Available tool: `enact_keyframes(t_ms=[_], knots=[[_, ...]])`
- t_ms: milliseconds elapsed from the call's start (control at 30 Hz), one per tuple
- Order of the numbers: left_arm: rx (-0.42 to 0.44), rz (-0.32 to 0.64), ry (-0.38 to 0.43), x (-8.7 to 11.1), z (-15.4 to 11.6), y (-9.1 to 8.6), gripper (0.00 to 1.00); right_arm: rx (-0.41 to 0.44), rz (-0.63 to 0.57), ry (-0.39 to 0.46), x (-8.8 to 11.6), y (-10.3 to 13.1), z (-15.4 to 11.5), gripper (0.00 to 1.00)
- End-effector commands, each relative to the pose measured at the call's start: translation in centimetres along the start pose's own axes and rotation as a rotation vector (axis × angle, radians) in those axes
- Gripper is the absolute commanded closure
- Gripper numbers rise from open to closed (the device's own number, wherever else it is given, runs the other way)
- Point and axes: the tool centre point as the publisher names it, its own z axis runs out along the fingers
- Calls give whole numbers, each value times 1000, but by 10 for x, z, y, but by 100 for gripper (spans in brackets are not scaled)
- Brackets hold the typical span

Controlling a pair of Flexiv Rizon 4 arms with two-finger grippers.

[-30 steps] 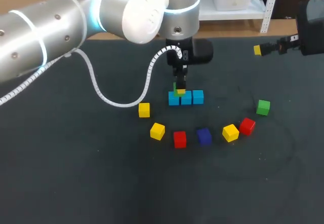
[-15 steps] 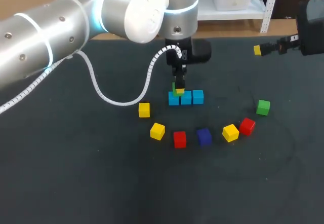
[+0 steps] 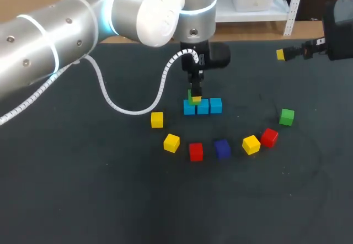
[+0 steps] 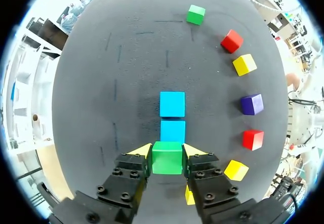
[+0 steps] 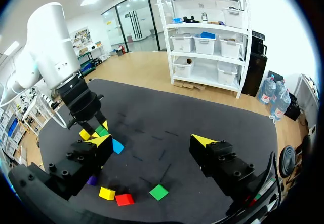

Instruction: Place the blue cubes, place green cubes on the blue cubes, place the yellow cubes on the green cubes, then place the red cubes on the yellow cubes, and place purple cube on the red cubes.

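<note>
Dark worktop [image 3: 83, 200] carries your three blue cubes [image 3: 202, 106], set in a row with small gaps, so the first layer looks done. Your left tool [image 4: 168, 151] is clamped on a green cube [image 4: 167, 160] right over the gap between the end and middle cubes of that row; whether it rests there, you cannot tell. Your right tool [image 5: 152, 141] hangs off to the side, fingers wide apart, holding nothing. Left to stack: the other green cube [image 3: 286, 117], three yellow cubes [image 3: 171, 143], two red cubes [image 3: 196, 152] and the purple cube [image 3: 222, 148].

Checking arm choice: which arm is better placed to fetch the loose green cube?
Right, likely. The right gripper is open and empty, and the loose green cube lies on its side. The left gripper is shut on a second green cube at the blue cubes.
</note>
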Motion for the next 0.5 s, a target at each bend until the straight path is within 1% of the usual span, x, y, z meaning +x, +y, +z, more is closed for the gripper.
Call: enact_keyframes(t_ms=[33,100,167,200,267,333,367,433,500], knots=[[3,-3,5,1,1,1,92,7,0,0,0,2,-1,0],[8,-4,5,1,1,1,89,7,0,0,0,2,-1,0],[10,-1,6,1,0,0,82,7,0,0,0,2,-1,0],[16,-1,2,1,0,-1,80,7,0,0,0,2,-1,0],[18,0,1,1,-1,-1,71,7,0,0,0,2,-1,0],[21,-1,-3,1,-1,-2,56,7,0,0,0,2,-1,0],[21,-1,-4,1,-1,-2,52,7,0,0,0,2,-1,0],[20,-2,-3,1,-1,-1,40,7,0,0,0,2,-1,0],[22,-4,-4,0,-1,-1,34,7,0,0,0,2,-1,0]])
